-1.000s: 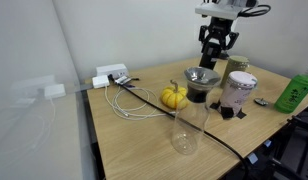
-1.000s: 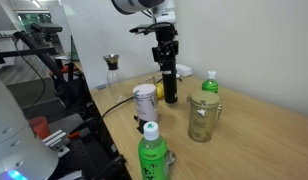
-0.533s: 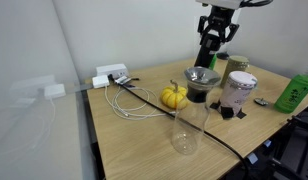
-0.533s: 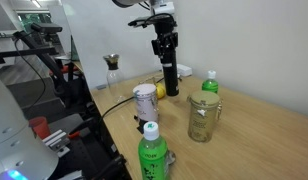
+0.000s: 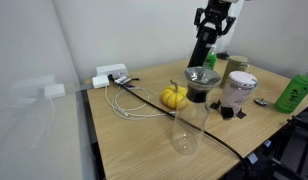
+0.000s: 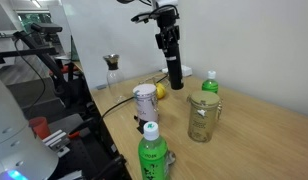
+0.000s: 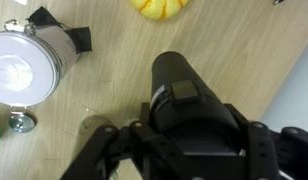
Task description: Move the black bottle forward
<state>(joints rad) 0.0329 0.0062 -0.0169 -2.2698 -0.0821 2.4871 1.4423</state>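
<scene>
Nearest in an exterior view stand a green plastic bottle with a white cap (image 6: 151, 155), a gold-coloured tin with a clasp (image 6: 202, 118) and a pale jar with a round metal lid (image 6: 145, 100), a tight cluster. Beyond them the tall, slim black bottle (image 6: 175, 74) hangs upright, seemingly clear of the wooden table (image 6: 254, 140). The Robotiq gripper (image 6: 171, 50) is clamped on its upper part from above. Gripping high and lifting probably lets it pass those neighbours without toppling anything. In the wrist view its body sits centred between the jaws.

The wooden table (image 5: 134, 145) carries a yellow gourd (image 5: 174, 97), clear glass (image 5: 187, 128), lidded jar (image 5: 239, 90), green bottle (image 5: 295, 91) — and white cables (image 5: 129, 100).
</scene>
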